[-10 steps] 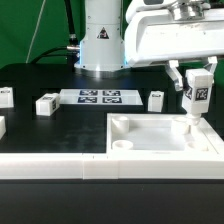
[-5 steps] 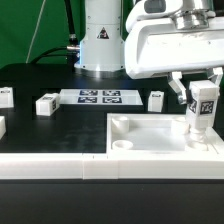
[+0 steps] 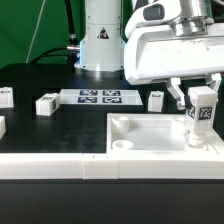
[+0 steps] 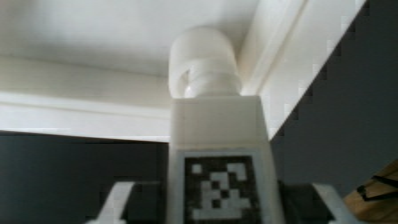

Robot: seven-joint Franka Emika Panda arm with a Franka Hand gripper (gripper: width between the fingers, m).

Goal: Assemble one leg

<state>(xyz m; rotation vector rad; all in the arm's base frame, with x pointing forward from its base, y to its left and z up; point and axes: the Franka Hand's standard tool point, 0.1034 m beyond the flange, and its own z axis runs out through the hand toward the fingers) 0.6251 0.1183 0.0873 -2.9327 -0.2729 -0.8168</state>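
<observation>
My gripper [image 3: 199, 92] is shut on a leg [image 3: 199, 111], a small white block with a black-and-white tag, held upright over the near right corner of the large white square panel [image 3: 160, 140]. The leg's lower end reaches down to the panel's corner; whether it sits in the socket is hidden. In the wrist view the leg [image 4: 221, 140] fills the centre between my fingers [image 4: 125, 200], its rounded tip by the panel's raised rim [image 4: 285, 50]. Other legs lie on the table: one [image 3: 46, 104] at the exterior view's left, one [image 3: 157, 100] behind the panel, one [image 3: 5, 97] at the far left.
The marker board [image 3: 99, 97] lies flat at the back centre before the arm's base [image 3: 101, 40]. A long white rail [image 3: 60, 167] runs along the front edge. A round socket [image 3: 121, 144] shows at the panel's near left corner.
The gripper has carried the leg down and toward the exterior camera, bringing its lower end to the panel's near right corner.
</observation>
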